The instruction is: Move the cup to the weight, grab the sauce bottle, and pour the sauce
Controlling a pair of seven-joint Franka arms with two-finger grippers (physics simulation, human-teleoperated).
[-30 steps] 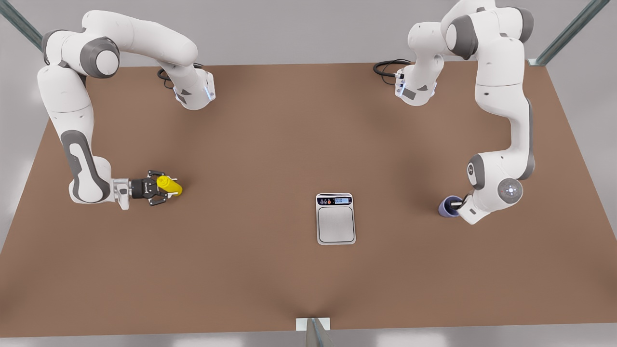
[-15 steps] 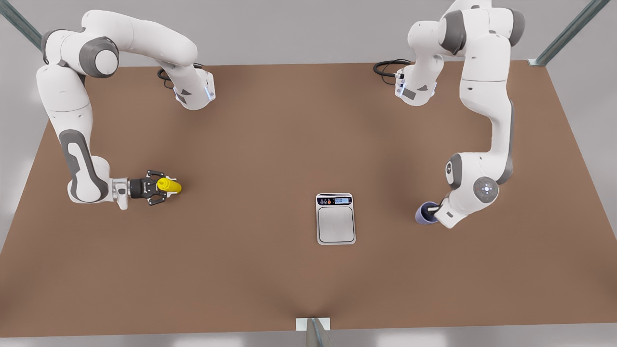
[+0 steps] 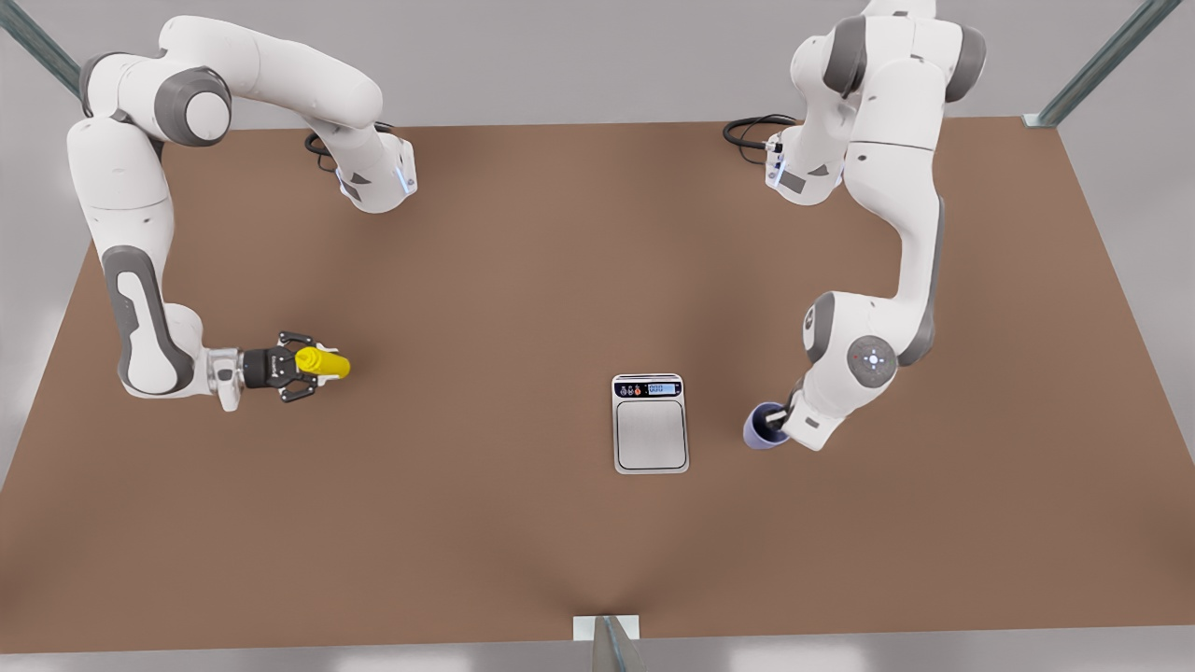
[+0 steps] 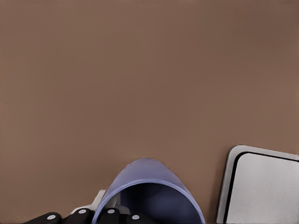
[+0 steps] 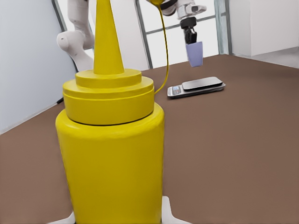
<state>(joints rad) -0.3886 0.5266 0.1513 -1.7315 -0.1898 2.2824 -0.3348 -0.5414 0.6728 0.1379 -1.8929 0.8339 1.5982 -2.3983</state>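
On the front view's right, my left gripper (image 3: 777, 427) is clamped on the cup (image 3: 760, 426), just beside the scale (image 3: 651, 423), not touching it. From above I can't judge height; the right wrist view shows the cup (image 5: 195, 54) hanging in the air above the scale (image 5: 196, 87), roughly upright, mouth up. Left wrist view: dark inside of the cup (image 4: 149, 198) right at the fingers (image 4: 107, 217), one inside the rim, scale corner (image 4: 259, 186) close by over the brown table (image 4: 140, 70).

On the front view's left, my right gripper (image 3: 301, 365) is closed on the sauce bottle (image 3: 322, 363). The front view foreshortens it, its nozzle end drawn away from the scale. Right wrist view shows the bottle (image 5: 112, 154) standing upright, long axis vertical, nozzle (image 5: 106, 39) up, body set between the jaws.
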